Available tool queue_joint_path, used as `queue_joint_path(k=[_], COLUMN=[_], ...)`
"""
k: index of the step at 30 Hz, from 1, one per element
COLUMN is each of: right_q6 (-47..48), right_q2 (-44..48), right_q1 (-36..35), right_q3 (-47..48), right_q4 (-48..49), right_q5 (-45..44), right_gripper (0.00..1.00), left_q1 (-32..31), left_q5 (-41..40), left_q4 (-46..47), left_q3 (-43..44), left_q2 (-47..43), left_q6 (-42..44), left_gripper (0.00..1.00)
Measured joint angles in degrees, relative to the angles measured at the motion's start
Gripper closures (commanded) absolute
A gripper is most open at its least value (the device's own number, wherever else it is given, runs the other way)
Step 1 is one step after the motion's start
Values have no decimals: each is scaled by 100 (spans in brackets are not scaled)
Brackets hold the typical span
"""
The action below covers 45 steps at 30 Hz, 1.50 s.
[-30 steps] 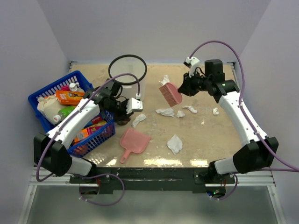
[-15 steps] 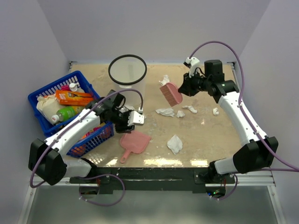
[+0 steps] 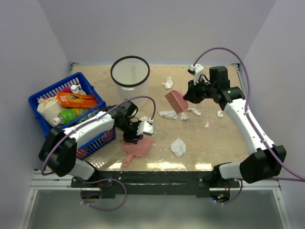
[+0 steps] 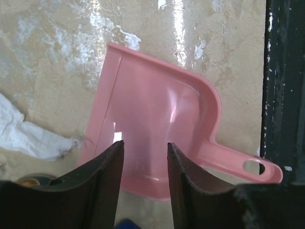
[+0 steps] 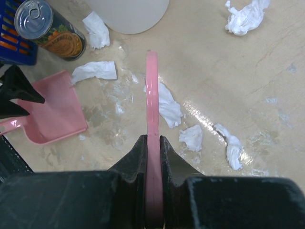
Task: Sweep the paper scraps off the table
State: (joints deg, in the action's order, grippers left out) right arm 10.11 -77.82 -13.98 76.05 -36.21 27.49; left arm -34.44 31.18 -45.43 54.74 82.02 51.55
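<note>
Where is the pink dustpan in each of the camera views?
Top external: the dustpan lies near the front edge, left of centre, partly under the left end effector.
Left wrist: mid-frame, handle pointing lower right.
Right wrist: at the left edge, halfway up.
Shared landmark: that end effector's black fingers, right at the dustpan.

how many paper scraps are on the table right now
8 paper scraps: one by the bin, three around the brush, one far right, one near the front edge, two by the can. Others may hide under the left arm.
</note>
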Motion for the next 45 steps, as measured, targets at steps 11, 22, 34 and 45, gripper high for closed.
queue_joint_path(k=[11, 22, 34, 45], right_q6=[116, 101, 31, -358], right_q2=[61, 72, -605, -1283], right_q1=[-4, 195, 175, -1062], right_q3=[-55, -66, 372, 448], right_q4=[-203, -302, -212, 485], right_q5=[-98, -304, 101, 870], right_gripper=[100, 100, 100, 100], left_q1=[-763, -872, -470, 243], left_q5=[-619, 4, 387, -81], left_q4=[907, 1248, 1145, 957], left_q3=[4, 802, 1117, 1692], left_q2=[1141, 2116, 1528, -704], left_q6=[-461, -245, -280, -1259], left_gripper=[72, 78, 49, 24])
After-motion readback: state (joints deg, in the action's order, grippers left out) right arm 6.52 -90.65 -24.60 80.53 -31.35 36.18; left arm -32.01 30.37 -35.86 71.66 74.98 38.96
